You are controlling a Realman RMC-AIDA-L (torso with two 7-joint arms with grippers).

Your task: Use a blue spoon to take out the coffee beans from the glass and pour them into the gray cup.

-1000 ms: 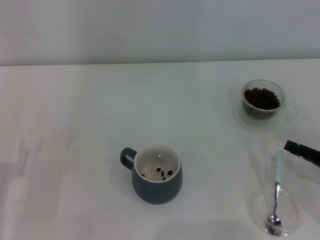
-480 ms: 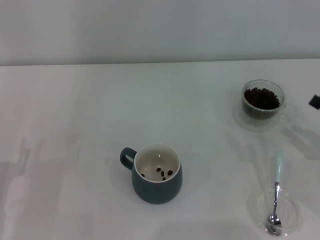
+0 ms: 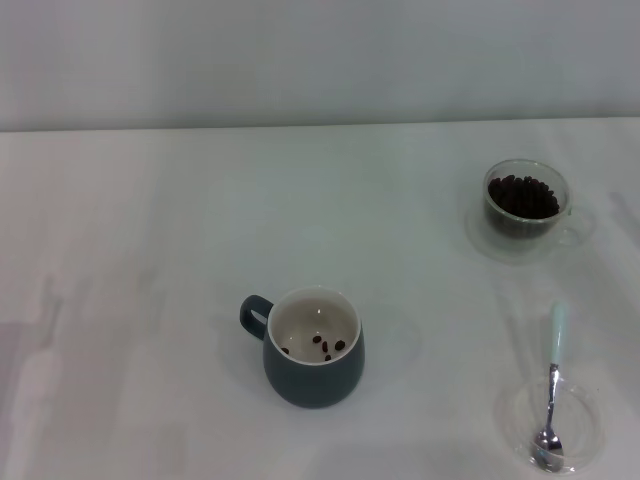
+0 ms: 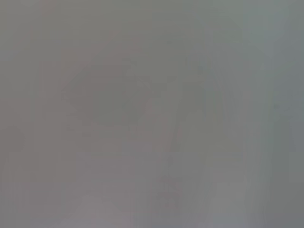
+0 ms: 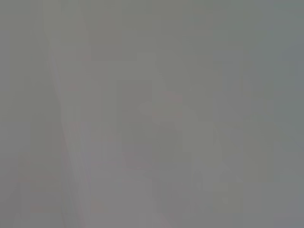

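The gray cup [image 3: 314, 348] stands at the front middle of the table, handle to the left, with a few coffee beans [image 3: 330, 346] on its cream inside. The glass [image 3: 526, 199] stands at the back right, filled with dark coffee beans [image 3: 523, 194]. The blue spoon [image 3: 553, 385] lies at the front right, its silver bowl resting in a flat clear dish [image 3: 553, 430] and its pale blue handle pointing away from me. Neither gripper shows in the head view. Both wrist views show only a plain grey surface.
The white table [image 3: 150, 250] runs back to a pale wall. Nothing else stands on it.
My right gripper, seen near the spoon handle at the right edge, has drawn back to the right and out of the head view. The spoon, cup and glass have not moved.
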